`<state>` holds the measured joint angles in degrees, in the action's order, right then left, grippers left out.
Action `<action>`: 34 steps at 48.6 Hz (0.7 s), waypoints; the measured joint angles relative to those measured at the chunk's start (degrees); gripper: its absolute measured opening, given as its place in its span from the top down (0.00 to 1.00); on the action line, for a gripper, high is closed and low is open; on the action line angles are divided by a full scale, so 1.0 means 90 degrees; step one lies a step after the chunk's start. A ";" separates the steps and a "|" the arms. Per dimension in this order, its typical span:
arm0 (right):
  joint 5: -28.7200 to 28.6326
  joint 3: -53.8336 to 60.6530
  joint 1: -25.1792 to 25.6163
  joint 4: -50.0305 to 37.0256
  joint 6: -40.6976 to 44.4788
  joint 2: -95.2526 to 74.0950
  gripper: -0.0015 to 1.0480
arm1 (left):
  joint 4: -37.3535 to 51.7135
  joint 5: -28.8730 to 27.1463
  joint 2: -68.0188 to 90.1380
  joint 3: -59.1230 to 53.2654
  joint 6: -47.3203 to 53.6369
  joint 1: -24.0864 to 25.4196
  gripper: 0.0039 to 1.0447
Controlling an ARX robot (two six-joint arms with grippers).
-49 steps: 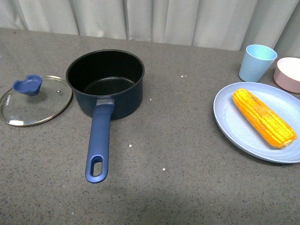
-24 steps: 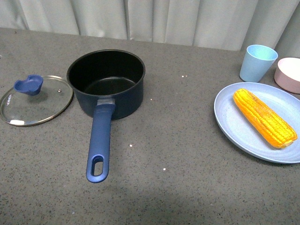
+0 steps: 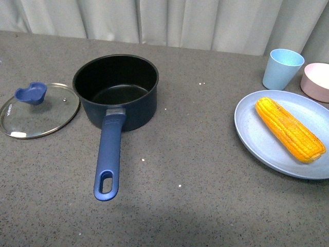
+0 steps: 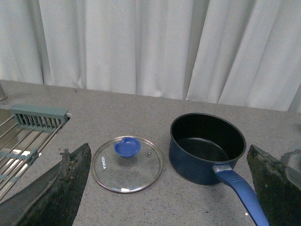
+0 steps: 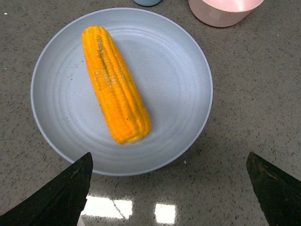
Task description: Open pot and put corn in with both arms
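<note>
Beyond the lid, on the side away from the pot, the left wrist view catches what looks like a wire rack with a pale green plastic end piece, though only a corner of it shows. The round glass lid lies flat on the desk, metal-rimmed, with a curved blue knob. Just beside it stands the pot, uncovered: a dark navy cylinder with a matt black inside and nothing in it. Its long blue handle points toward the robot and ends in an oval hole. Well apart to the right is a shallow, pale blue plate with faint concentric rings. The corn lies across it, yellow-orange, tapered, ribbed with rows of kernels. Behind the plate stand a light blue cup and a smooth pink bowl. The left gripper hangs above the desk with its worn black fingers spread wide and nothing between them. The right gripper hovers low on the near side of the plate, equally wide apart and empty. The desk is grey, finely speckled stone, glossy enough to reflect light. Pleated whitish curtains close off the back.
</note>
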<state>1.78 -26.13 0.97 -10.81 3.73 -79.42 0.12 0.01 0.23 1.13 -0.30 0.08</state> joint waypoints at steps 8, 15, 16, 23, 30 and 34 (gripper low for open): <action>-0.0187 -0.1086 -0.0007 0.0481 0.0041 -0.1338 0.09 | 0.0000 0.0000 0.0000 0.0000 0.0000 0.0000 0.06; -0.0384 -0.1758 -0.0070 0.0879 0.0097 -0.2302 0.09 | 0.0000 0.0000 0.0000 0.0000 0.0002 0.0000 0.06; -0.0386 -0.1821 -0.0070 0.0899 0.0109 -0.2395 0.09 | 0.0000 0.0000 0.0000 0.0000 0.0000 0.0000 0.06; -0.0410 -0.2208 -0.0070 0.1056 0.0165 -0.2883 0.09 | 0.0000 -0.0002 0.0000 0.0000 0.0002 0.0000 0.06; -0.0464 -0.2521 -0.0063 0.1158 0.0216 -0.3237 0.09 | 0.0000 0.0000 0.0000 0.0000 0.0002 0.0000 0.06; -0.0520 -0.2705 -0.0063 0.1219 0.0238 -0.3470 0.09 | 0.0000 -0.0002 0.0000 0.0000 0.0002 0.0000 0.06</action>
<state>-2.90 -50.48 0.40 0.16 5.87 -110.65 0.12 -0.01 0.23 1.13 -0.27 0.08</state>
